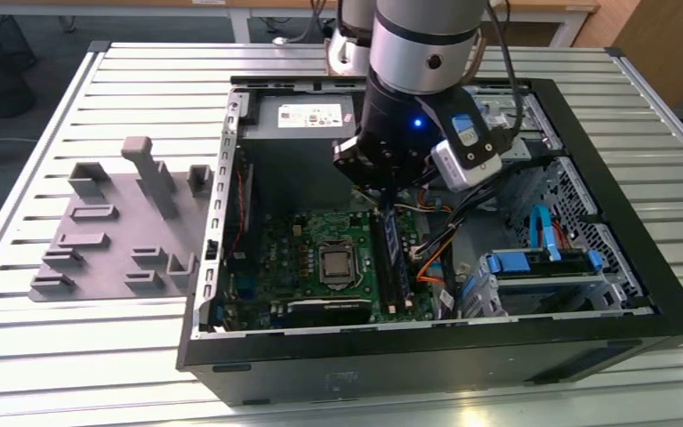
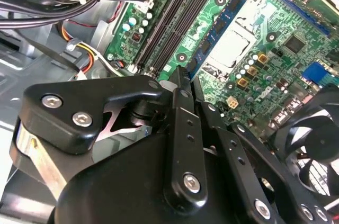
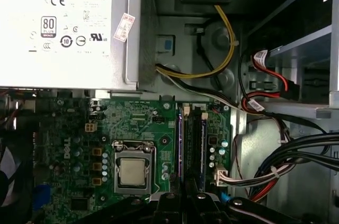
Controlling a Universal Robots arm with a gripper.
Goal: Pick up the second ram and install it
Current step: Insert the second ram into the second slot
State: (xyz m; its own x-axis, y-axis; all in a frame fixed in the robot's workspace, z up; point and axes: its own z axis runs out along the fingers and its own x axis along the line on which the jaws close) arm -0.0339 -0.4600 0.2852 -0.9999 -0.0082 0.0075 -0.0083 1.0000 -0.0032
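The second ram (image 1: 397, 267) is a thin dark stick standing on edge over the memory slots of the green motherboard (image 1: 282, 258). In the first wrist view the second ram (image 3: 181, 144) runs as a bluish edge straight in between my fingers. Beside it another stick (image 3: 197, 144) with black chips sits in a slot. My gripper (image 1: 388, 212) reaches down inside the computer case, its two thin fingers drawn close together on the stick's middle. The gripper (image 3: 183, 197) lines up with the slots, and in the second wrist view the gripper (image 2: 188, 78) hangs just over the board.
The black case wall (image 1: 437, 356) rings the work area. A silver power supply (image 1: 306, 111) lies at the far end. Cable bundles (image 1: 437, 258) and a blue drive cage (image 1: 532, 262) sit on the exterior view's right. A grey tray (image 1: 116, 231) stands outside on the left.
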